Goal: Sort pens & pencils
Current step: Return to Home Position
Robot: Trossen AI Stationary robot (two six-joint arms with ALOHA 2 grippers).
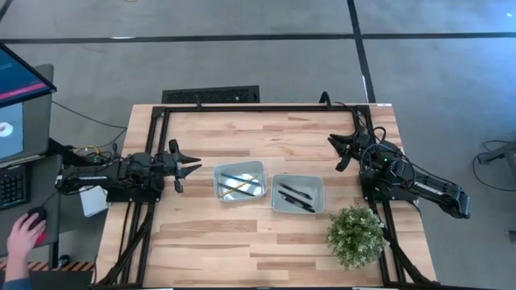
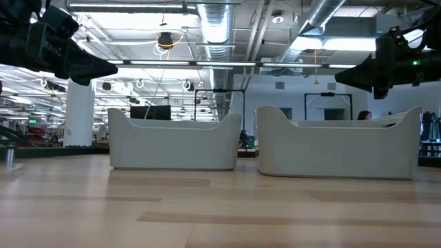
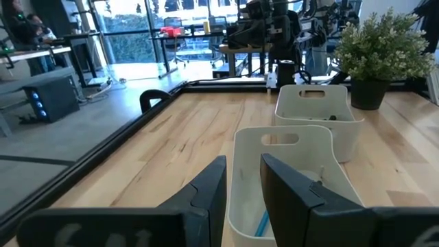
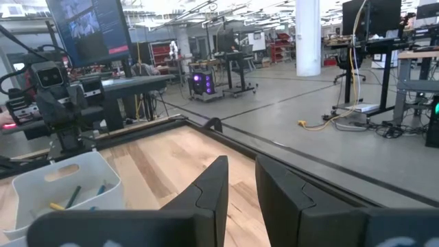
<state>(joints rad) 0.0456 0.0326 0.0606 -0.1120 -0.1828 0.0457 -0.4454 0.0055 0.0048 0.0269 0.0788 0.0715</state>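
The pencils [image 1: 238, 184], yellow, blue and dark, lie in the left white bin [image 1: 219, 172]; the left wrist view shows a blue one [image 3: 263, 221] at its bottom. The black pens [image 1: 296, 197] lie in the right white bin [image 1: 278, 180]. My left gripper [image 1: 192, 167] hovers open above the table, left of the pencil bin, pointing at it [image 3: 241, 165]. My right gripper [image 1: 339, 149] is open too and hangs over the table's far right part, away from both bins [image 4: 241, 165]. Neither touches anything.
A potted plant [image 1: 355, 234] stands near the right bin, toward the near right corner. A black frame [image 1: 266, 106] runs along the table's edges. A person's hand [image 1: 24, 234] rests on a mouse off the table's left side. Bare wood lies near and far of the bins.
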